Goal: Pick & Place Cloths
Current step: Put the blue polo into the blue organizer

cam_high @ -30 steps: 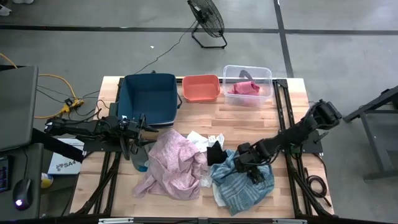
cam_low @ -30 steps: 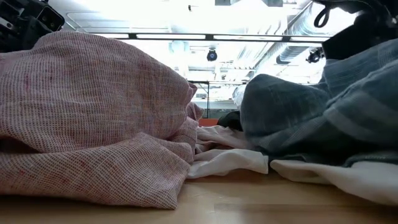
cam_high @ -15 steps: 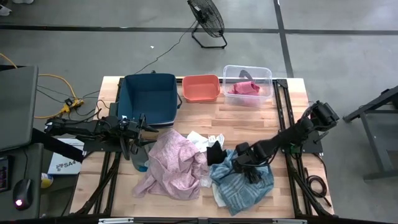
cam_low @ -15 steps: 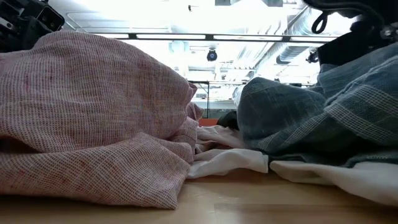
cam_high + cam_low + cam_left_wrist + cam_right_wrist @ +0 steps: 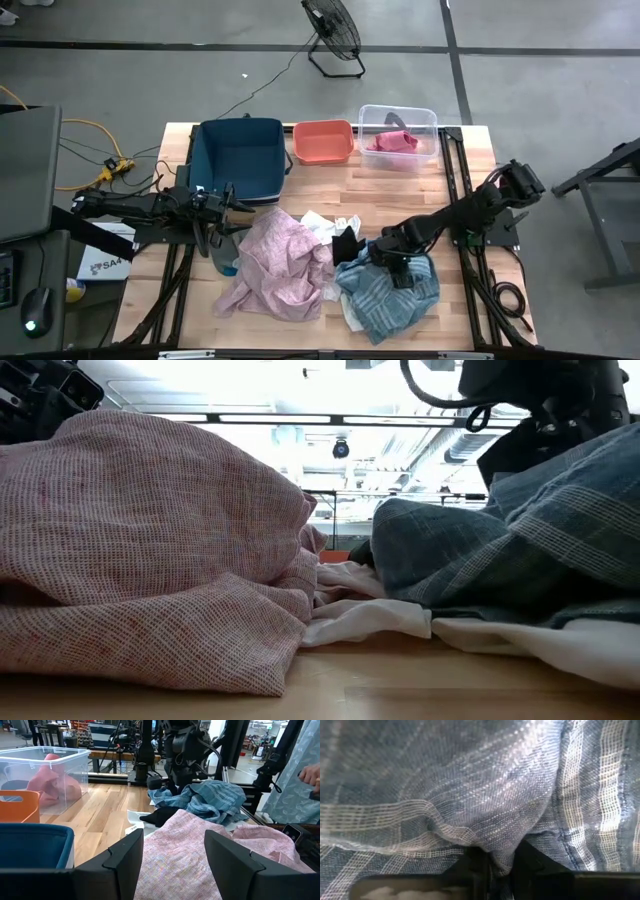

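Observation:
A heap of cloths lies at the table's near middle. It holds a large pale pink cloth [image 5: 280, 265], a blue plaid cloth [image 5: 392, 300], a small black cloth [image 5: 347, 246] and a white cloth [image 5: 322, 224]. My right gripper [image 5: 392, 264] points down into the plaid cloth [image 5: 470, 785] and is shut on it. The low view shows the plaid cloth [image 5: 500, 550] humped beside the pink one [image 5: 150, 540], with white cloth [image 5: 370, 618] under both. My left gripper [image 5: 175, 857] waits open and level at the table's left, its fingers facing the pink cloth [image 5: 185, 845]. My right gripper pinches a raised fold of the plaid cloth [image 5: 503, 854] between its two fingers, coming from above and pointing steeply down. The fold is near the cloth's far edge. The remainder of the cloth lies bunched on the table and on the white cloth.
Along the far edge stand a dark blue bin [image 5: 240, 160], an orange bin [image 5: 323, 142] and a clear bin [image 5: 430, 125] holding a coral pink cloth [image 5: 392, 142]. Bare wood lies between the bins and the heap. A person's hand [image 5: 311, 772] shows beyond the table.
My right gripper has gone a little toward the table's left over the plaid cloth and rolled slightly. The plaid cloth's hump has bunched up and shifted toward the pink cloth; its near part has stayed on the table.

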